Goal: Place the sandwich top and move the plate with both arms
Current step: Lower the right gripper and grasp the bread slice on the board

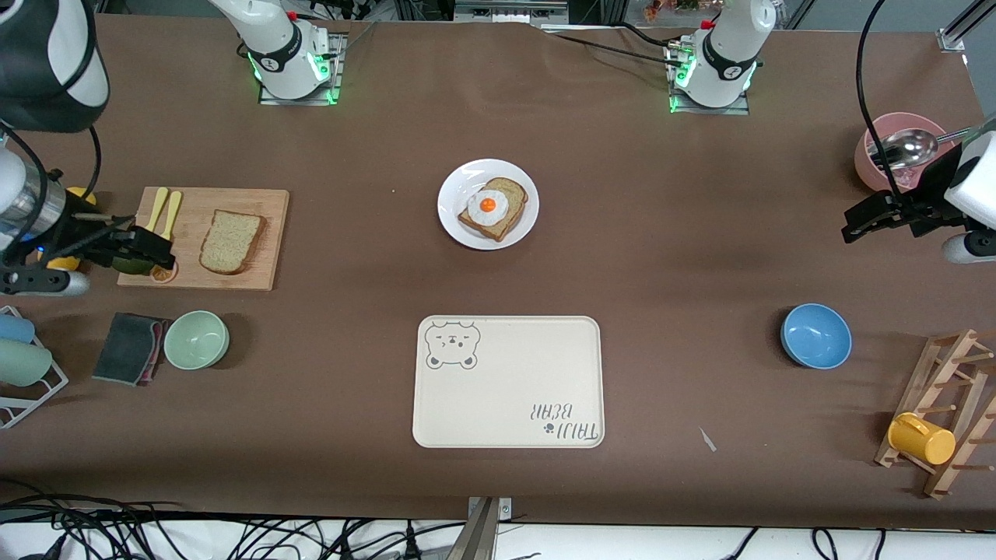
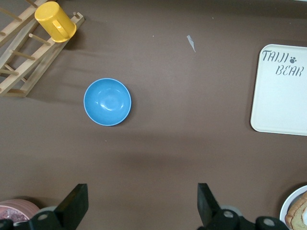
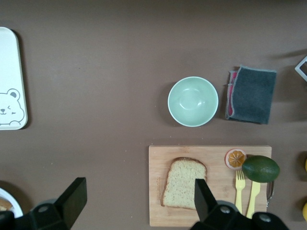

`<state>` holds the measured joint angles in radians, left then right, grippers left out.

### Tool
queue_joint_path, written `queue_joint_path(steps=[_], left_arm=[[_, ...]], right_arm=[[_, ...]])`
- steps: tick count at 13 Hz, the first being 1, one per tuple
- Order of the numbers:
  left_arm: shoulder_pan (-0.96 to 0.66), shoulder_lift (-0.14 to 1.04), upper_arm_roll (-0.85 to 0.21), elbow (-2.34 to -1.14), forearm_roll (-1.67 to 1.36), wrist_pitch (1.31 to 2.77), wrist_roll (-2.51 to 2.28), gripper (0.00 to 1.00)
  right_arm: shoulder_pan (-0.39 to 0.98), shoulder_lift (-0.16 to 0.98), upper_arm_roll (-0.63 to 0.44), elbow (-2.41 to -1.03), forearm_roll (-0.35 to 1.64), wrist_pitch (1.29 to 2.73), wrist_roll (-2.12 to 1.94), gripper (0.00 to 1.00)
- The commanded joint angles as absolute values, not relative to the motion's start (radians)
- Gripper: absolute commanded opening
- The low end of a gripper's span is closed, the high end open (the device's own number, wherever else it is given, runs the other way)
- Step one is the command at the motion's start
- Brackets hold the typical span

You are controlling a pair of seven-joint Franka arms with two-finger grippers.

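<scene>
Right pincer (image 1: 159, 250) hangs spread wide and empty over the edge of the wooden cutting board (image 1: 264, 233), just above the yellow fork and knife and the green avocado (image 3: 260, 168), so the reach for the bread hasn't landed yet. The sandwich top (image 1: 231, 241) lies flat in the middle of that board, at the right arm's end of the tabletop (image 1: 669, 257), well apart from the plate (image 1: 455, 222). The plate sits mid-table, farther from the camera than the bear tray (image 1: 580, 342), and already carries the egg-topped slice (image 1: 495, 208).

Left pincer (image 1: 871, 216) is spread too, nothing between its fingers, waiting up by the pink bowl (image 1: 875, 159) with the spoon (image 1: 906, 146) at its own end.

The way to play this, I'd say: slide the right pincer over the slice's centre and away from the cutlery, then come down across the crust edges (a flat slice gives little to bite on, so a low, square approach matters). Squeeze gently, since soft bread could crumple. Lift clear of the board lip before travelling, then line the square corners up with the slice below so the egg gets fully covered
</scene>
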<state>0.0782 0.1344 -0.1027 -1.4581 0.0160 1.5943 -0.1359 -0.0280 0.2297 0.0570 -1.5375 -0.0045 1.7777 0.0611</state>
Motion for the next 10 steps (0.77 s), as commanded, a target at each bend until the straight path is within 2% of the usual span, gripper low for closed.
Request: queue_joint_path(steps=[1,6,10], left_arm=[[0.084,0.101,-0.104,-1.462,0.032,1.592,-0.124,1.00],[0.084,0.107,-0.107,-1.456,0.031,1.601,-0.124,1.00],[0.086,0.100,-0.106,-1.462,0.031,1.594,-0.127,1.00]], right_arm=[[-0.034,0.247,0.061,-1.560,-0.002,1.827,0.043,0.96],[-0.029,0.258,0.063,-1.688,-0.056,1.929,0.058,0.99],[-0.031,0.259,0.061,-1.894,-0.087,2.149,0.144,1.00]])
